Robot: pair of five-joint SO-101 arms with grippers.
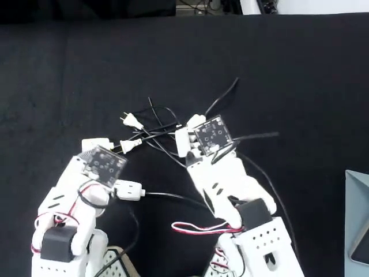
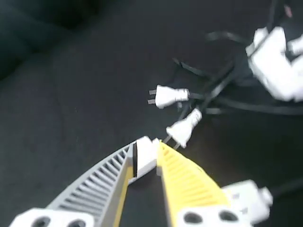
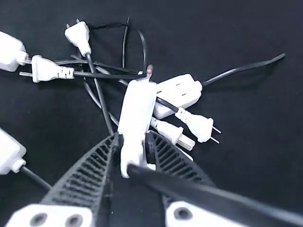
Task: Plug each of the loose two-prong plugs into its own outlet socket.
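The high camera overlooks the table (image 1: 288, 57); both wrist cameras closely face the same cord tangle (image 3: 93, 75).

Black cloth-covered table (image 1: 288, 69): matte, faint creases, evenly lit from above. Beyond table's far edge: dark block (image 1: 86, 7) at one end, bright pale surface (image 1: 323, 6) at other, cable clutter (image 1: 199, 6) btwn. At table's right edge, nr front: grey-blue tray (image 1: 357, 219).

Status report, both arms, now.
Left gripper opening at small white outlet socket. Right gripper shut on long white outlet block. White two-prong plug loose, beside that socket. Black cords tangled among plugs.
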